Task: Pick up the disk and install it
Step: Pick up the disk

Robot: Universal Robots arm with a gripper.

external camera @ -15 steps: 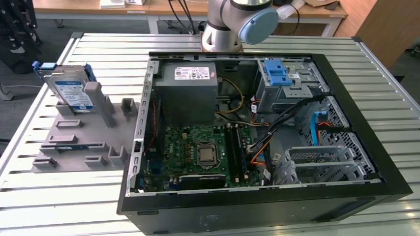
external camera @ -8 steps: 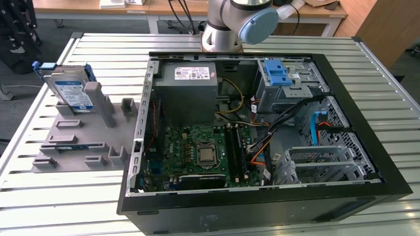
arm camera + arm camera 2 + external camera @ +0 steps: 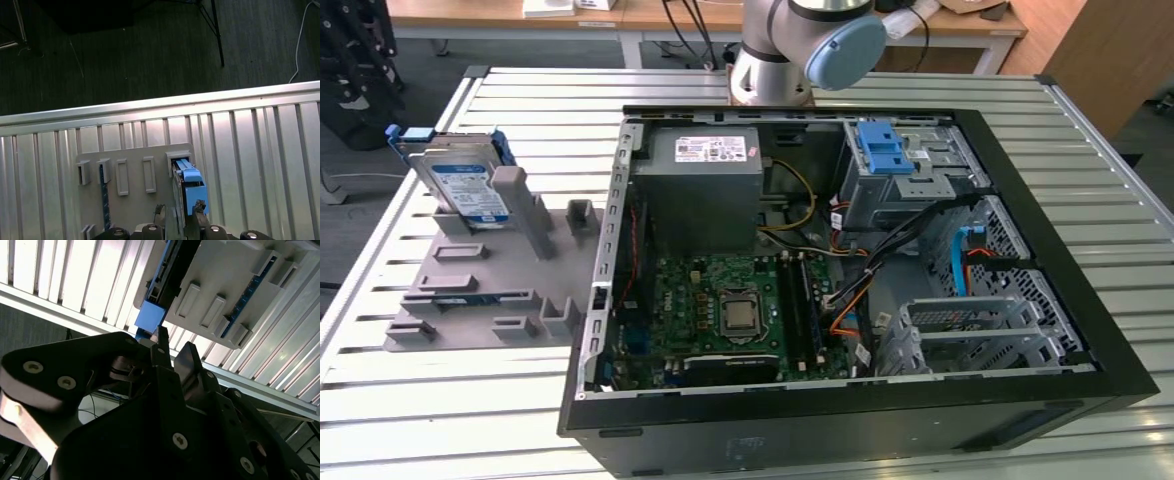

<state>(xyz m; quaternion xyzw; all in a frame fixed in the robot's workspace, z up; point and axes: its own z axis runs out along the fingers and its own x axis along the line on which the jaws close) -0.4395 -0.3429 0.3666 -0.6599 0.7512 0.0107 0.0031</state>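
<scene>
The disk [image 3: 462,180] is a silver drive with a blue-and-white label and a blue rail frame. It stands upright on edge in a slot of the grey holder [image 3: 480,285] on the table at the exterior view's left. In the first wrist view I look down on the disk's blue top edge [image 3: 190,186] in the holder [image 3: 132,210]. My gripper [image 3: 180,209] hangs higher than it, part open, off to the side past its blue end and not touching it. In the second wrist view the gripper [image 3: 175,347] points at the disk's blue end [image 3: 150,317].
An open computer case [image 3: 1067,250] fills the middle of the slatted table, with a grey power-supply box [image 3: 707,175], a motherboard [image 3: 734,300] and a drive cage with a blue latch [image 3: 886,150]. The arm's base [image 3: 781,60] stands behind the case. The table edge [image 3: 160,107] drops to dark floor beyond the holder.
</scene>
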